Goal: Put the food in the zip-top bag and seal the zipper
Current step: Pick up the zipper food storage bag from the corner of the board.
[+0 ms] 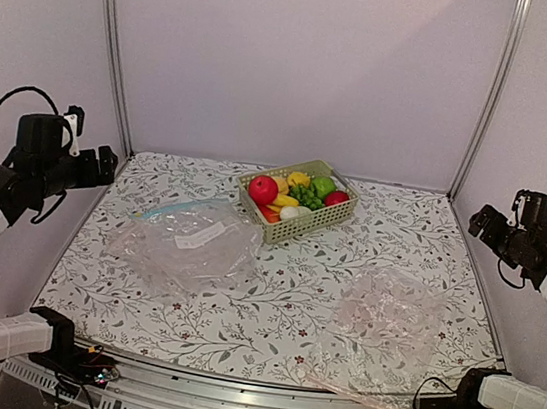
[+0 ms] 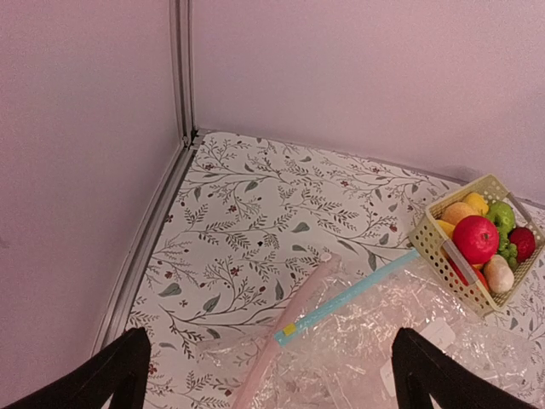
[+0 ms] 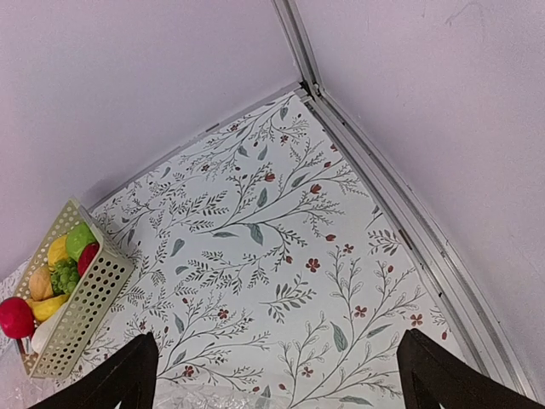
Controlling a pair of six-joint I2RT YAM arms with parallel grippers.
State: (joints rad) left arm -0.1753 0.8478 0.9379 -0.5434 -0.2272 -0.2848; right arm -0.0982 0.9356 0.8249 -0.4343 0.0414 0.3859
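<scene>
The food lies in a pale green basket point(image 1: 313, 224) at the back middle: red apple point(image 1: 263, 189), banana point(image 1: 285, 202), green grapes point(image 1: 306, 198), lemon point(image 1: 299, 179), green fruit point(image 1: 323, 185), white piece point(image 1: 292, 212). A clear zip-top bag point(image 1: 384, 320) lies flat at the front right, its pink zipper strip point(image 1: 359, 394) at the near edge. In the left wrist view another pink strip point(image 2: 285, 328) with a small white tab point(image 2: 326, 256) runs under the blue-strip bag. My left gripper point(image 1: 103, 164) and right gripper point(image 1: 480, 222) are open, empty and raised at the table's sides.
A clear bag point(image 1: 188, 242) with a blue strip point(image 1: 167, 209) and a white label lies left of the basket; its blue strip also shows in the left wrist view point(image 2: 349, 294). Metal rails and walls border the floral table on three sides.
</scene>
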